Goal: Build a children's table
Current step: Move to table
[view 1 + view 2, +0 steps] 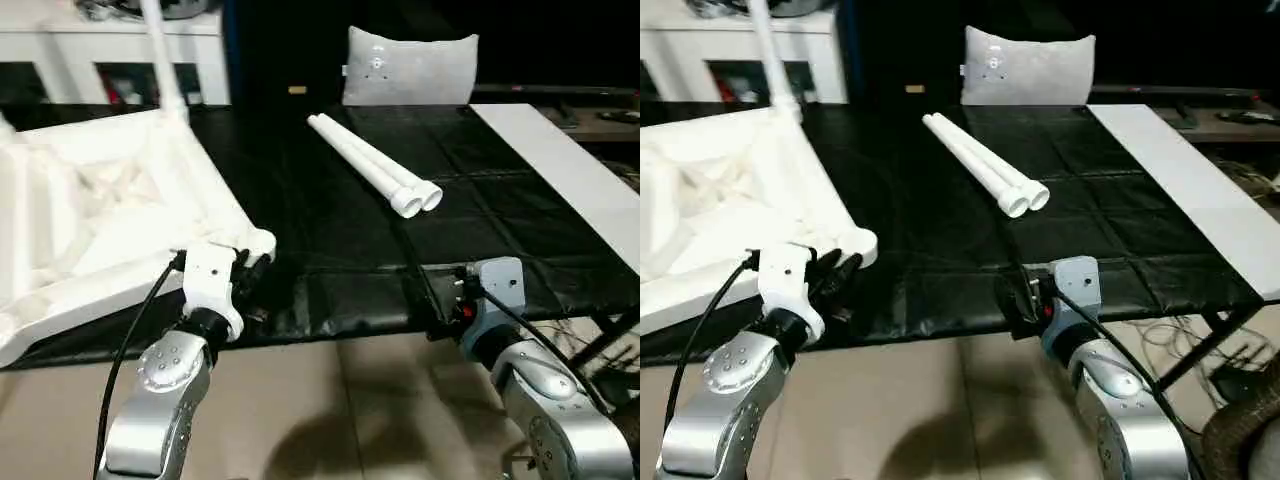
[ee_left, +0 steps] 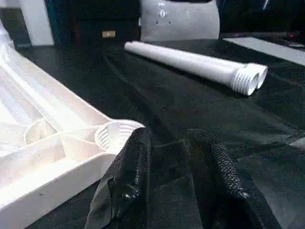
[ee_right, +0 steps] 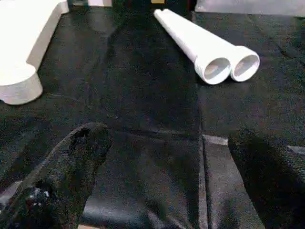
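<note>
The children's table top (image 1: 100, 220) lies upside down at the left on the black mat, its ribbed underside facing up. One white leg (image 1: 160, 50) stands upright in its far corner socket. Two more legs (image 1: 370, 165) lie side by side in the middle of the mat, threaded ends toward me. My left gripper (image 2: 176, 148) sits at the near corner socket (image 2: 112, 136). Its fingers are a little apart, nothing is between them, and one finger (image 2: 136, 162) is right beside the socket. My right gripper (image 3: 167, 143) hovers wide open and empty over the mat's near edge, short of the two legs (image 3: 214, 52).
A grey-white cushion (image 1: 410, 68) stands at the back of the mat. A long white board (image 1: 560, 160) runs along the right side. White shelving (image 1: 100, 50) is behind the table top. Cables hang below the right edge (image 1: 1180, 340).
</note>
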{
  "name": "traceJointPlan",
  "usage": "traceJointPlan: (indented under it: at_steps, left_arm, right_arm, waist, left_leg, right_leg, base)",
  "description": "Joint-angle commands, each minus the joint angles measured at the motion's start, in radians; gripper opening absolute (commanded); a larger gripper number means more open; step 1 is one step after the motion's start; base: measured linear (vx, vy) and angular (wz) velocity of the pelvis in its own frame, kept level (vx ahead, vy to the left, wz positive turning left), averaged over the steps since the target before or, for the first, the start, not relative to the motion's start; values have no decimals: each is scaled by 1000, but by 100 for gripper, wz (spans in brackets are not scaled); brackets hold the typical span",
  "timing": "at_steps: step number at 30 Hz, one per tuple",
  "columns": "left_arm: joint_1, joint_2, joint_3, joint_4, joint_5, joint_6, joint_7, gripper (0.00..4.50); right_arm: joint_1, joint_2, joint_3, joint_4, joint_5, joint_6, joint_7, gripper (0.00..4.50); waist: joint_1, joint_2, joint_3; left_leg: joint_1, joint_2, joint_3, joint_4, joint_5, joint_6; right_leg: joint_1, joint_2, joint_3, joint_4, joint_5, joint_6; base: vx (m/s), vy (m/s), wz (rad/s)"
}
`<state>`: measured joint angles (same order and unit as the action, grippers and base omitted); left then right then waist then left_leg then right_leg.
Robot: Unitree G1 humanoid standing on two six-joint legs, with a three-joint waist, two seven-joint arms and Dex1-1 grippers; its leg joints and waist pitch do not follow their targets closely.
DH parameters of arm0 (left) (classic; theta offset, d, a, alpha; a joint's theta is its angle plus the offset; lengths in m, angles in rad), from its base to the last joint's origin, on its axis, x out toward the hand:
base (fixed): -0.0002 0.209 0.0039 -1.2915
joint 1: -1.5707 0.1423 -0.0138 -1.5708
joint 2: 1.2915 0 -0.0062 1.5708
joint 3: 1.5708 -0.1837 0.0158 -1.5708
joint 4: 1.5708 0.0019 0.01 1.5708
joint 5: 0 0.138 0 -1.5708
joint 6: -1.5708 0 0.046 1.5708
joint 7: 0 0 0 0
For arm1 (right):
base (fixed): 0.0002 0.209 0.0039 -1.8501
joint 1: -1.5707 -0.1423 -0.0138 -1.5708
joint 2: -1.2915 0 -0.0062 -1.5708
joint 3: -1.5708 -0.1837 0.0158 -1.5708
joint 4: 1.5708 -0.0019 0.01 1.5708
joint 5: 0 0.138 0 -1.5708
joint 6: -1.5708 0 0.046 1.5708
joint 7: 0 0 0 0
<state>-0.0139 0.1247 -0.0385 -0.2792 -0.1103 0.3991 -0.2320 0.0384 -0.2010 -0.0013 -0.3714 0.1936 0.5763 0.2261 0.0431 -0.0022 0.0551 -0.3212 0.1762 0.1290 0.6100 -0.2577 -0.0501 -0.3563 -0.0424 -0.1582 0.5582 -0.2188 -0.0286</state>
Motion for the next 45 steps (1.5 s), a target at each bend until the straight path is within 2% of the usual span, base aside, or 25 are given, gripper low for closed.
traceJointPlan:
  at_steps: [1,2,3,4,5,6,7,8,11,13,16,18,20,22,25,27,29,31,32,33,35,38,41,44,45]
  left_arm:
    - [-4,5,-8,-3,7,-11,-9,171]
    - [-2,5,-10,-1,10,-6,-8,181]
    - [-1,6,-12,0,11,-2,-5,192]
    - [-1,6,-12,0,11,-2,-5,192]
    - [-1,5,-13,0,9,0,-3,192]
    - [0,4,-14,0,6,1,1,209]
    - [3,3,-14,0,4,-1,2,217]
    - [5,4,-14,1,4,-3,2,225]
    - [6,5,-14,2,4,-5,0,237]
    - [7,5,-14,2,3,-7,-1,248]
    - [10,3,-13,2,2,-12,-5,274]
    - [9,8,-20,1,6,-14,-10,286]
    - [8,14,-26,2,9,-14,-12,297]
    - [7,20,-32,3,12,-12,-15,317]
    - [-1,26,-39,3,18,-12,-21,317]
    - [-7,27,-40,5,22,-12,-22,333]
    - [-16,27,-43,4,23,-10,-18,346]
    - [-21,32,-49,2,26,-11,-18,356]
    - [-24,39,-56,-1,32,-12,-20,363]
    - [-26,43,-61,-2,36,-13,-22,371]
    - [-32,51,-72,-7,38,-9,-31,388]
    - [-33,56,-82,-13,35,-4,-43,396]
    - [-28,78,-104,-27,32,16,-89,420]
    - [-20,116,-136,-55,-3,44,-166,432]
    - [-23,157,-162,-71,-10,67,-211,443]
  right_arm:
    - [-8,-5,-2,-8,1,-5,1,450]
    - [-7,-6,-2,-10,2,-5,1,450]
    - [-8,-5,-2,-11,2,-3,2,450]
    - [-8,-5,-2,-11,2,-3,2,450]
    - [-8,-5,-1,-11,1,-3,2,450]
    - [-7,-6,1,-12,-2,-2,4,450]
    - [-7,-6,2,-13,-4,-1,5,450]
    - [-8,-8,3,-12,-7,-2,6,450]
    - [-10,-11,2,-8,-4,-2,7,450]
    - [-11,-12,1,-7,-2,0,8,450]
    - [-18,-17,-1,-4,6,-9,15,450]
    - [-30,-20,2,-5,10,-20,25,450]
    - [-36,-22,6,-6,9,-25,32,450]
    - [-36,-19,6,-6,9,-26,32,450]
    - [-38,-22,11,-3,11,-32,36,450]
    - [-39,-26,14,0,12,-35,43,450]
    - [-47,-31,11,-1,35,-32,67,450]
    - [-58,-54,25,-2,29,-9,86,450]
    - [-68,-69,36,2,13,-10,92,450]
    - [-74,-78,43,4,2,-12,96,450]
    - [-90,-70,32,15,-2,-32,82,450]
    - [-97,-74,27,19,-11,-40,80,450]
    - [-108,-98,34,25,-31,-56,83,450]
    - [-127,-110,21,24,17,-44,124,450]
    - [-163,-118,14,31,20,-11,120,450]
  waist:
    - [-22,16,-6]
    - [33,24,-7]
    - [58,13,-10]
    - [63,5,-10]
    - [58,-69,-9]
    - [56,-72,37]
    - [89,-68,-1]
    - [122,-58,10]
    - [108,21,-50]
    - [55,40,-85]
    - [16,-11,-68]
    - [25,-68,-58]
    - [53,-73,-66]
    - [40,-79,-71]
    - [32,-2,-18]
    - [-16,54,-30]
    - [-38,41,-65]
    - [-48,26,-55]
    - [-31,-4,-43]
    - [-24,-36,-56]
    - [-1,-51,-51]
    - [7,-13,-42]
    - [-46,41,-78]
    - [-33,24,-80]
    - [-15,-26,-80]
  left_leg:
    - [59,92,-33,-106,-636,14]
    - [-63,148,-30,-204,-857,-27]
    - [-15,158,3,-218,-869,32]
    - [5,161,12,-196,-815,26]
    - [113,18,65,51,-546,-3]
    - [69,-13,57,166,-300,50]
    - [-68,-38,-15,191,-87,90]
    - [-85,-28,-35,140,-89,80]
    - [0,9,-34,-38,74,83]
    - [239,209,-148,-70,54,84]
    - [148,145,16,-111,239,41]
    - [41,-32,64,-76,-90,169]
    - [9,-83,43,67,-220,161]
    - [-103,-53,-33,149,6,53]
    - [-41,4,-24,-10,83,93]
    - [27,107,-113,-120,-263,105]
    - [116,145,-179,-114,-242,277]
    - [105,124,-156,-94,-49,451]
    - [22,28,-158,-103,-44,529]
    - [-53,-85,-75,-29,-75,427]
    - [-120,-44,-56,115,-98,244]
    - [-80,-5,-28,-7,43,134]
    - [159,110,-172,-74,151,394]
    - [126,120,-155,-42,530,549]
    - [49,0,-50,9,596,440]
  right_leg:
    - [19,-60,-25,-140,-661,120]
    - [112,-45,21,170,-266,24]
    - [92,-43,77,222,-264,14]
    - [94,-65,138,220,-444,28]
    - [-18,-100,192,-45,-1034,55]
    - [-39,-159,223,-148,-1289,50]
    - [118,-192,307,-101,-1188,-12]
    - [145,-172,319,-87,-927,-55]
    - [148,-54,181,-41,-320,-131]
    - [-58,-32,127,147,-265,29]
    - [-117,-63,82,177,70,40]
    - [5,-80,146,28,93,7]
    - [85,-229,283,-59,-197,-136]
    - [140,-217,237,-27,-129,-255]
    - [71,-140,99,-110,-458,-236]
    - [35,-10,64,55,-324,-104]
    - [-35,-29,91,141,-173,-9]
    - [-79,-44,105,171,-95,71]
    - [-28,-36,112,119,-42,85]
    - [70,-104,159,-10,3,129]
    - [146,-296,191,-121,-597,89]
    - [146,-138,139,-93,-502,-172]
    - [-49,-18,68,117,-206,-51]
    - [-125,-56,110,171,-54,112]
    - [-87,-82,159,45,237,61]
  base:
    - [0,0,0]
    - [-72,-29,9]
    - [-72,-29,9]
    - [-4,-91,5]
    - [93,-168,-10]
    - [93,-168,-10]
    - [169,-95,-13]
    - [163,-14,8]
    - [126,12,15]
    - [166,49,2]
    - [195,31,-42]
    - [143,-49,-53]
    - [194,-84,-14]
    - [200,-67,-14]
    - [151,-19,-1]
    - [143,84,-7]
    - [177,54,0]
    - [164,11,5]
    - [88,-12,19]
    - [88,-12,19]
    - [87,-60,54]
    - [132,-35,36]
    - [189,7,12]
    - [153,5,5]
    - [110,-6,0]
